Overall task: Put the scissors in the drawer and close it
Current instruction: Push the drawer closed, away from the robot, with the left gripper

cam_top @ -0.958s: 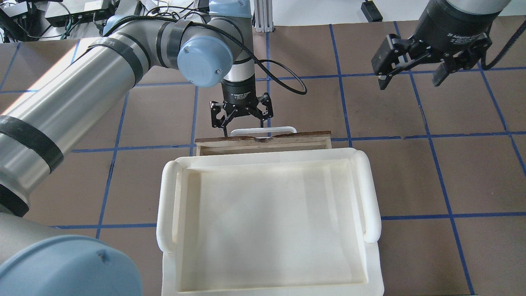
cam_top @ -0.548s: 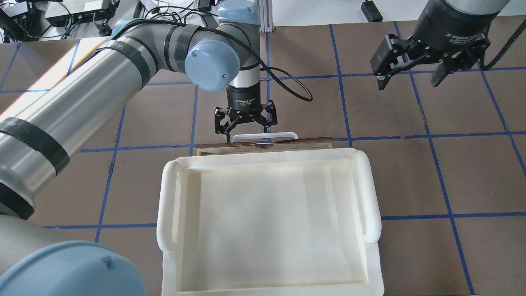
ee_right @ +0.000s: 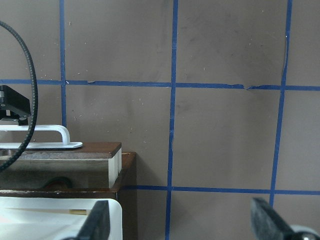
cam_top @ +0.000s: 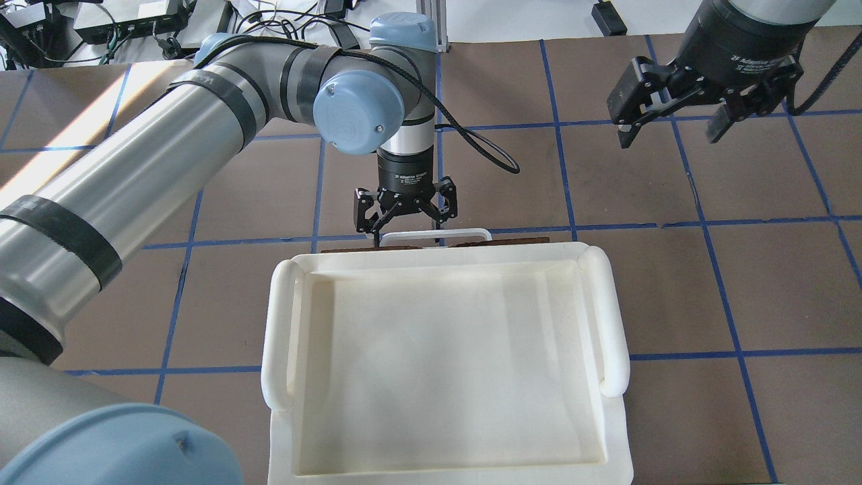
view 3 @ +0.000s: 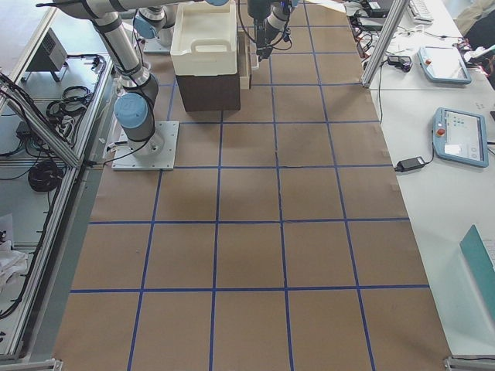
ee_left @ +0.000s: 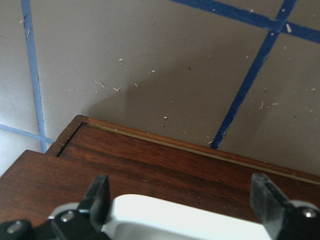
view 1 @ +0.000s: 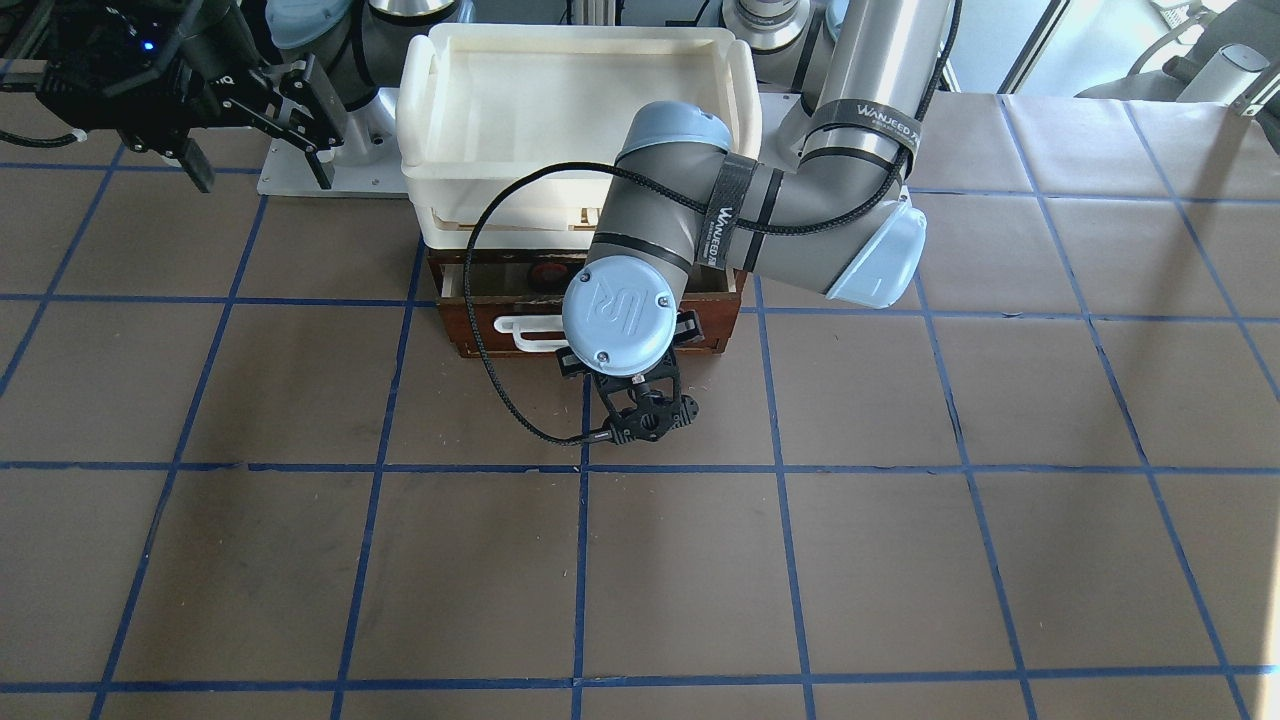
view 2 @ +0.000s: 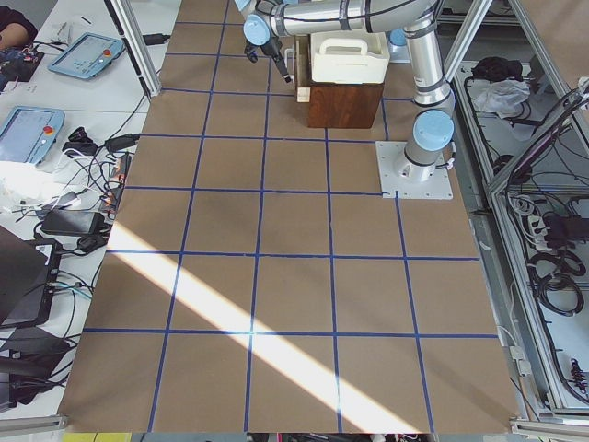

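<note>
The drawer (cam_top: 512,240) is nearly shut under the white tray; only its dark front edge and white bar handle (cam_top: 434,235) show from overhead. In the front view the drawer front (view 1: 480,335) stands slightly out of the box, and a bit of orange-red, likely the scissors (view 1: 545,274), shows in the gap. My left gripper (cam_top: 406,232) is open with its fingers either side of the handle (ee_left: 185,220), against the front panel (ee_left: 150,160). My right gripper (cam_top: 670,131) is open and empty, high at the far right.
A white plastic tray (cam_top: 609,316) sits on top of the dark brown box (view 2: 342,103). The left arm's black cable (view 1: 490,340) loops in front of the drawer. The table is brown with blue grid lines.
My left gripper has moved toward the box with the handle between its fingers, and the drawer has slid in; its pale-wood strip no longer shows from overhead. The right gripper has stayed put.
</note>
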{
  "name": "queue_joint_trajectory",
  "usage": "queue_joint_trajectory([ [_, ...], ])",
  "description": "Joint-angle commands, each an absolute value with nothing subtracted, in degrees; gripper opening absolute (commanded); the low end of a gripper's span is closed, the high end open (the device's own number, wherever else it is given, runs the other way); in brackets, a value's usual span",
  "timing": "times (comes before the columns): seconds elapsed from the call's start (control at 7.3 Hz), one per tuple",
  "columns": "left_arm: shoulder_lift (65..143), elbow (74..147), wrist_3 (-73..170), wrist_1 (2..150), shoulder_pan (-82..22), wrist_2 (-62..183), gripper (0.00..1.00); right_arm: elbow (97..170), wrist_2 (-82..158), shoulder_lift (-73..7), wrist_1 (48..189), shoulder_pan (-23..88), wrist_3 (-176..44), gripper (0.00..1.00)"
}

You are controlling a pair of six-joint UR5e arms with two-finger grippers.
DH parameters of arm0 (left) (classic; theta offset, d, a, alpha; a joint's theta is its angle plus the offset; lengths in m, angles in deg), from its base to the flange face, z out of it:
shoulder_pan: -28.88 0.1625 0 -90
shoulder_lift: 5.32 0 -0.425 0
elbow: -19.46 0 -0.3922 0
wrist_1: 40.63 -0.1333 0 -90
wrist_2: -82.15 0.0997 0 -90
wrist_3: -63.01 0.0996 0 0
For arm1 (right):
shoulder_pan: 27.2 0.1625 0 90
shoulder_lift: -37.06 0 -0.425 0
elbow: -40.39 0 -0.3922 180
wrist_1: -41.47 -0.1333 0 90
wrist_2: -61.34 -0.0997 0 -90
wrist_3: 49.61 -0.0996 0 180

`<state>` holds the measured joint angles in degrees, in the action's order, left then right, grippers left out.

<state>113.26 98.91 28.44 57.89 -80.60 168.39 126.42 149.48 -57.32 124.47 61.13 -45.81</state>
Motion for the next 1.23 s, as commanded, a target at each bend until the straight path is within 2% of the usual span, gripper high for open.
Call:
queue_joint_trajectory([
  [0.0, 112.4, 98.9, 28.4, 59.7, -80.6, 168.5, 1.0, 127.0, 149.5, -57.4, 124.5, 61.1, -45.8, 1.0],
  [1.1, 113.0, 98.9, 28.6, 58.4, -80.6, 170.0, 1.0, 127.3, 149.2, -57.2, 125.3, 61.2, -43.5, 1.0],
])
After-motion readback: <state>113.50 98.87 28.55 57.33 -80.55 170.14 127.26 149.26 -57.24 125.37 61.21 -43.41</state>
